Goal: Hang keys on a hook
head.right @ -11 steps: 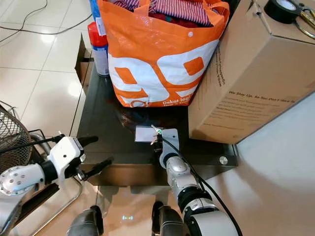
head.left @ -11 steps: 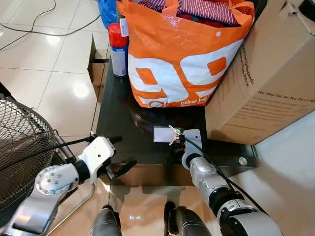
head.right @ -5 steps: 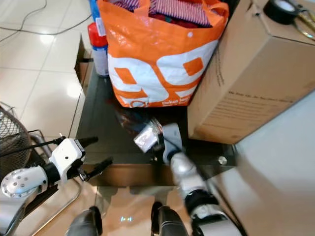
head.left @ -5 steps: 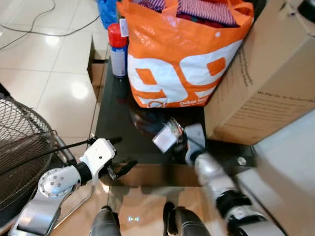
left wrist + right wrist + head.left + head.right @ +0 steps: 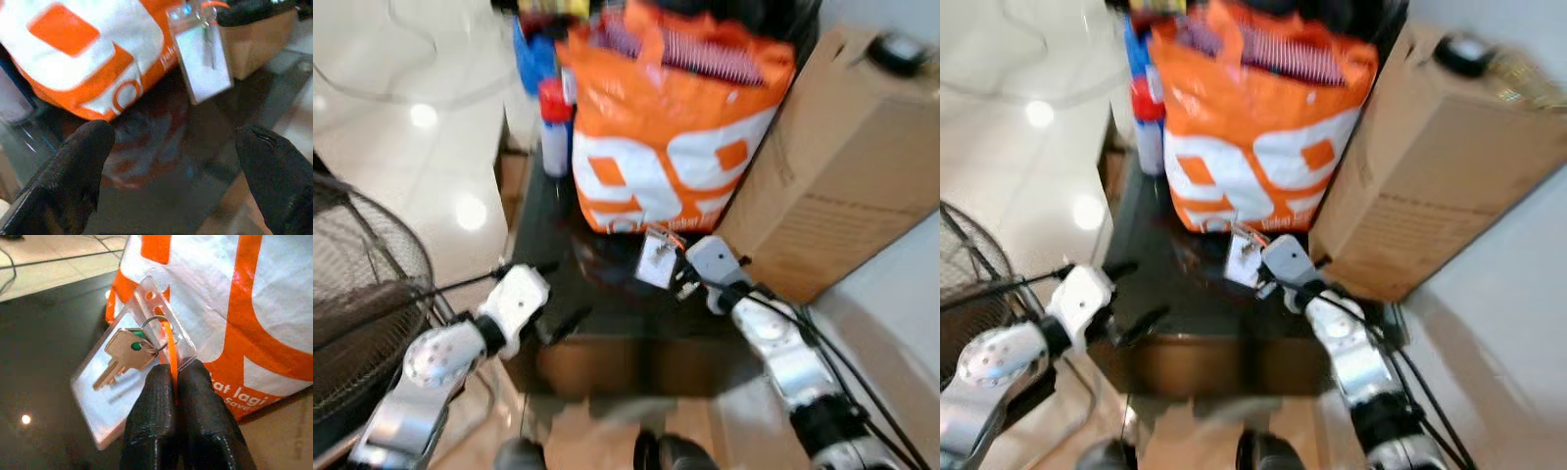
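At frame centre the right hand [image 5: 173, 382] pinches the orange loop of the keys [image 5: 122, 355], lifted off the counter [image 5: 607, 294] before the bag [image 5: 666, 137]; the left hand [image 5: 171, 147] gapes empty; next, finding a hook.

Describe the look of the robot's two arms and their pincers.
Both arms are silver, jointed metal with rounded segments. The left pincer has a white housing and two long black fingers; a thin black cable runs to it. The right pincer has rounded, matte black fingertips, and black cables trail along its silver forearm.
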Available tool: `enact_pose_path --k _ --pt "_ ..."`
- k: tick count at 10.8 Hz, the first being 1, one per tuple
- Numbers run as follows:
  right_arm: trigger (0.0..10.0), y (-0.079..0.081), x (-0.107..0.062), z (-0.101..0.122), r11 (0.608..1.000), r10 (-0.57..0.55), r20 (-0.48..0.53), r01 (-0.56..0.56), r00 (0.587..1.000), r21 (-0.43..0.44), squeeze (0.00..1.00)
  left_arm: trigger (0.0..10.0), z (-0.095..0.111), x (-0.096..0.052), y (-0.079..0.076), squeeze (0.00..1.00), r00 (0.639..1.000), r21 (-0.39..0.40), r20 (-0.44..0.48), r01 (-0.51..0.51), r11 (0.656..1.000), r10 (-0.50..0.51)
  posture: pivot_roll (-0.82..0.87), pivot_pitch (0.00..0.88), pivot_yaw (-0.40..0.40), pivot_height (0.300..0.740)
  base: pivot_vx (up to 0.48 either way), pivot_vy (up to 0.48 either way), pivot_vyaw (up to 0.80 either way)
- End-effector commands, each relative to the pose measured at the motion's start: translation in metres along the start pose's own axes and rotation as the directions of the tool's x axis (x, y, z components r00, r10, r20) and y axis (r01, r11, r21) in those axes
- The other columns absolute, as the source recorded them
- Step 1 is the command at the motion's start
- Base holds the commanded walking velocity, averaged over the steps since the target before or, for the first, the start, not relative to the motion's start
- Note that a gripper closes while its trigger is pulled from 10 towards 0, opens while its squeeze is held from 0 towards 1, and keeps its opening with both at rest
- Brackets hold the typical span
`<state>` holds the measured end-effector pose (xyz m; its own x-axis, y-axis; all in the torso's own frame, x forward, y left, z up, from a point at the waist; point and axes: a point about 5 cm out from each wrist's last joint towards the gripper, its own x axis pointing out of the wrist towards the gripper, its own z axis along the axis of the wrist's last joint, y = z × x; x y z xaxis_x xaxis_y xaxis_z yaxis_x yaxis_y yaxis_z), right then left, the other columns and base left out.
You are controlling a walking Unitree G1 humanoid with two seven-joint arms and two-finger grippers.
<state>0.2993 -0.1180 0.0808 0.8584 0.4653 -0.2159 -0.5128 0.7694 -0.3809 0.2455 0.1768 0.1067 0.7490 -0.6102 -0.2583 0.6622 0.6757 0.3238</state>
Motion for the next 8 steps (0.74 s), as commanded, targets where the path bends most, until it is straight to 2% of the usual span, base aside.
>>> enact_pose_path --k 1,2,3,4,5,6,7,8 --pt "0.0 0.001 -0.005 -0.009 0.997 0.034 -0.061 -0.038 0.998 -0.064 0.00 10.0 0.000 0.004 -0.003 0.29 1.000 0.011 0.004 0.006 1.000 -0.006 0.10 0.006 -0.111 0.740 0.000 0.000 0.00" --pt "0.0 0.000 -0.007 -0.017 0.991 0.020 -0.146 -0.038 0.989 -0.127 0.00 10.0 0.001 0.007 -0.002 0.29 1.000 0.031 0.003 0.002 1.000 -0.002 0.10 0.003 -0.109 0.740 0.000 0.000 0.00" --pt "0.0 0.007 -0.009 -0.012 0.987 0.090 -0.147 -0.108 0.985 -0.117 0.00 10.0 0.000 0.010 0.001 0.29 1.000 0.037 0.002 -0.011 0.999 0.011 0.09 0.000 -0.107 0.740 0.000 0.000 0.00" --pt "0.0 0.001 -0.010 -0.015 0.980 0.030 -0.205 -0.070 0.978 -0.188 0.00 10.0 0.001 0.011 0.001 0.29 1.000 0.038 0.004 -0.018 0.999 0.018 0.10 0.000 -0.111 0.740 0.000 0.000 0.00" --pt "0.0 0.011 -0.006 -0.010 0.988 0.092 -0.157 -0.070 0.983 0.140 0.00 10.0 0.001 0.013 0.000 0.29 1.000 0.034 0.006 -0.024 0.999 0.023 0.09 0.000 -0.115 0.740 0.000 0.000 0.00" --pt "0.0 0.007 -0.001 -0.021 0.997 0.033 -0.259 -0.051 0.965 -0.063 0.00 10.0 -0.003 0.012 -0.005 0.29 1.000 0.042 -0.013 -0.003 0.999 0.004 0.10 0.001 -0.122 0.740 0.000 0.000 0.00" --pt "0.0 0.020 0.014 -0.006 0.926 0.092 -0.151 -0.028 0.984 0.377 0.00 10.0 -0.007 0.009 -0.009 0.29 0.999 0.056 -0.037 0.015 0.998 -0.013 0.10 0.007 -0.131 0.740 0.000 0.000 0.00" --pt "0.0 0.025 0.020 -0.024 0.958 0.070 -0.288 0.016 0.955 0.286 0.00 10.0 -0.009 0.006 -0.008 0.29 0.999 0.064 -0.051 0.024 0.998 -0.021 0.11 0.030 -0.143 0.740 0.000 0.000 0.00"
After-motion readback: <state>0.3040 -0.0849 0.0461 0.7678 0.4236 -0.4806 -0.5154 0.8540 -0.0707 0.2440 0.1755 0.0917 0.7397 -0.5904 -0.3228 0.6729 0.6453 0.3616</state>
